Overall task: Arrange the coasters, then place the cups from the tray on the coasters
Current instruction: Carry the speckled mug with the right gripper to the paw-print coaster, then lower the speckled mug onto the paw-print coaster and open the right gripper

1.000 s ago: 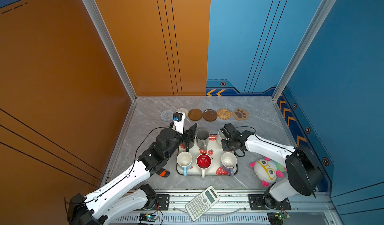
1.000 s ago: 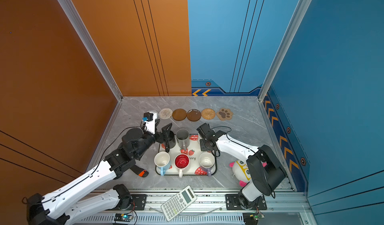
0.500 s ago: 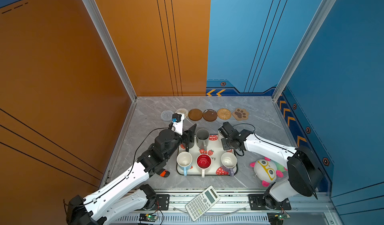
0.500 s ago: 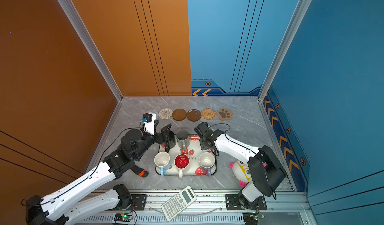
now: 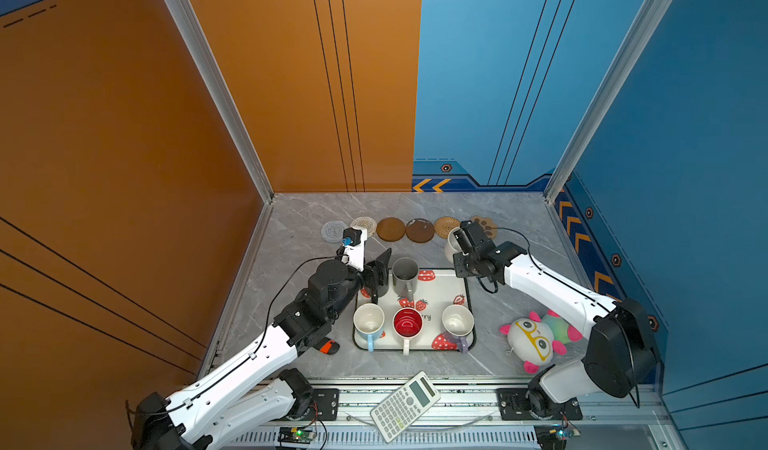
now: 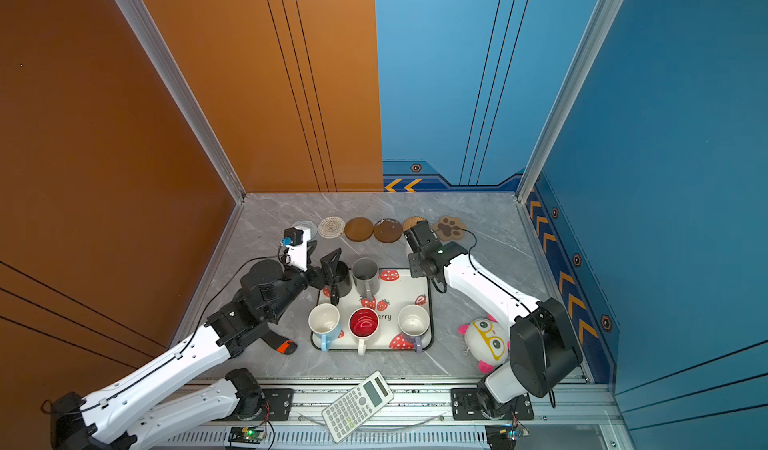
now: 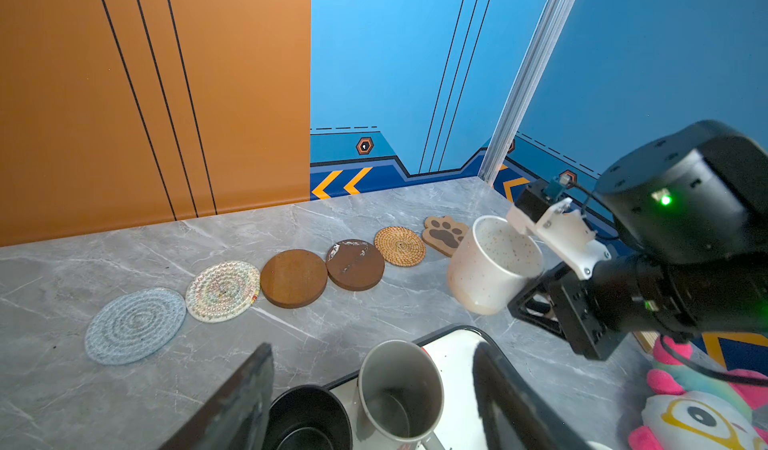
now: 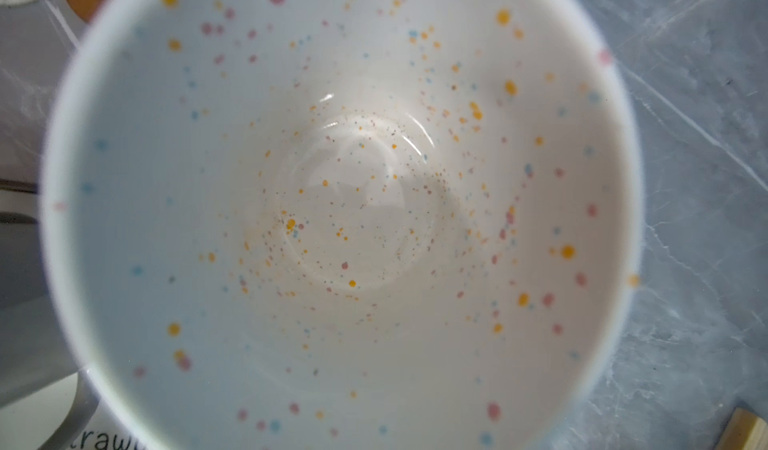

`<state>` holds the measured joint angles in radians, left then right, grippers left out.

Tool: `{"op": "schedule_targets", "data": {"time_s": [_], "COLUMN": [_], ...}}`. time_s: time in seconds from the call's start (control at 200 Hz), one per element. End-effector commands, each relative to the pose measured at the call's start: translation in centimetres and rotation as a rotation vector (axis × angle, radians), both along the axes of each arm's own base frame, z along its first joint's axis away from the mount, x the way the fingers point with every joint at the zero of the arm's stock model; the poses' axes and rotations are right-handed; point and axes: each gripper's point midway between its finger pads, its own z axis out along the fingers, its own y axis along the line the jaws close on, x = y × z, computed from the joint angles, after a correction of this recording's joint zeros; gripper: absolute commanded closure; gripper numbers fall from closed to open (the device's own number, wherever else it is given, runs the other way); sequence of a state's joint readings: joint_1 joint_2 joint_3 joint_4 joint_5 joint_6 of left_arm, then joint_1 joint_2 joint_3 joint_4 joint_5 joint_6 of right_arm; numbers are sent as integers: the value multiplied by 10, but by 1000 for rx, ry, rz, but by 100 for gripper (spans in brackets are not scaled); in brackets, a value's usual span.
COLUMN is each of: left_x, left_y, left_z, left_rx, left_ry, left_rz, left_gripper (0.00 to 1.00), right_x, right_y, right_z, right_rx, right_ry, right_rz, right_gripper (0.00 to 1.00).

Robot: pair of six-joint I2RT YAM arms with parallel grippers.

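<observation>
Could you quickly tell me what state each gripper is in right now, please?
Left gripper: open, holding nothing, jaws spread.
Right gripper: closed, holding the speckled off-white mug.

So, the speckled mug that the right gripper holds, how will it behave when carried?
The speckled mug looks glazed and rigid, so probably slippery and breakable. It is held tilted by the right gripper, so it may swing or slip.

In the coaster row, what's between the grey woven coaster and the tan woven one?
Between the grey woven coaster and the tan woven coaster: a white woven round, a plain brown disc, then a scuffed brown disc, seen in the left wrist view.
</observation>
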<state>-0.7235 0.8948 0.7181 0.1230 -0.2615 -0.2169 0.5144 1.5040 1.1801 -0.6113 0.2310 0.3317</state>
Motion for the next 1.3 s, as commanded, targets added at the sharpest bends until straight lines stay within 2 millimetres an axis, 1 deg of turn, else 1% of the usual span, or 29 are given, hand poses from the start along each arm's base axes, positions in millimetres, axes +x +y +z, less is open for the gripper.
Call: {"op": "schedule_targets", "data": {"time_s": [0.0, 0.045, 0.165, 0.351, 0.486, 0.601, 0.746, 0.791, 0.801, 0.811, 0.846, 0.851, 0.861, 0.992, 1.132, 1.297], "left_x": [3, 3, 4, 4, 4, 4, 6, 7, 7, 7, 8, 8, 8, 10, 12, 12], "left_y": [9, 10, 14, 20, 26, 30, 33, 33, 33, 33, 34, 34, 34, 34, 32, 32], "left_z": [3, 3, 3, 2, 0, 0, -1, 0, 0, -1, -1, -1, -1, -3, -4, -4], "left_rx": [-6, -5, -5, -5, -4, -7, -6, -7, -7, -6, -5, -6, -5, -3, -2, -2], "left_ry": [-18, -20, -21, -19, -18, -17, -14, -13, -13, -12, -10, -10, -11, -5, 2, 4], "left_rz": [31, 34, 45, 60, 74, 89, 99, 103, 103, 104, 106, 106, 106, 109, 107, 104], "left_gripper": [24, 24, 24, 24, 24, 24, 24, 24, 24, 24, 24, 24, 24, 24, 24, 24], "right_x": [32, 41, 68, 109, 137, 158, 178, 180, 185, 187, 190, 190, 192, 198, 197, 195], "right_y": [-11, -16, -39, -67, -81, -92, -102, -103, -103, -103, -104, -104, -104, -103, -103, -103], "right_z": [37, 39, 40, 28, 14, 5, -4, -14, -6, -4, 1, -7, -13, -27, -39, -48], "right_rx": [41, 59, 66, 53, 55, 56, 73, 80, 89, 91, 97, 93, 90, 99, 95, 83], "right_ry": [-101, -101, -103, -84, -59, -37, -31, -13, -34, -40, -52, -38, -28, -6, 16, 34], "right_rz": [-33, -52, -118, -193, -230, -253, -279, -281, -281, -281, -285, -286, -286, -288, -292, -289], "right_gripper": [100, 100, 100, 100, 100, 100, 100, 100, 100, 100, 100, 100, 100, 100, 100, 100]}}
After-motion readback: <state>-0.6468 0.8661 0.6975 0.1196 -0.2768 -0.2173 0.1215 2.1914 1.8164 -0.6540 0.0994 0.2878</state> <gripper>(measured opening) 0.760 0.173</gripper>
